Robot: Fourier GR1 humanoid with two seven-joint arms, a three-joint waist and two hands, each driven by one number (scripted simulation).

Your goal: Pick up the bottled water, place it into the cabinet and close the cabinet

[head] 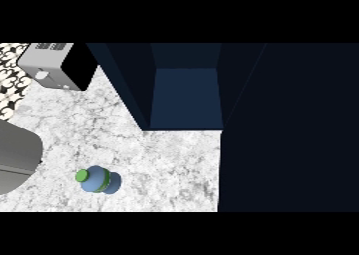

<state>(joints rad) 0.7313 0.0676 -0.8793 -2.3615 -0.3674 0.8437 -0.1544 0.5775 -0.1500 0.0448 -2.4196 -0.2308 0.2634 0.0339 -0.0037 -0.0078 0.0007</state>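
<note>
Seemingly upright on bench (160, 159): bottled water (97, 180), well short of open cabinet (186, 94). Neither hand in view, grasp state impossible to tell. Risks: toppling bottle on approach, clipping open door (293, 129) mid-carry.

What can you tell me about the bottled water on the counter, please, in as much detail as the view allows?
The bottled water is a small blue bottle with a green cap and a green band round its body, seemingly plastic. Seen from steeply above, it looks to stand upright on the white marbled counter, its cap leaning toward the view's left. It sits near the lower left, in front of and left of the open dark blue cabinet. Nothing but the counter touches it; no hand shows.
</note>
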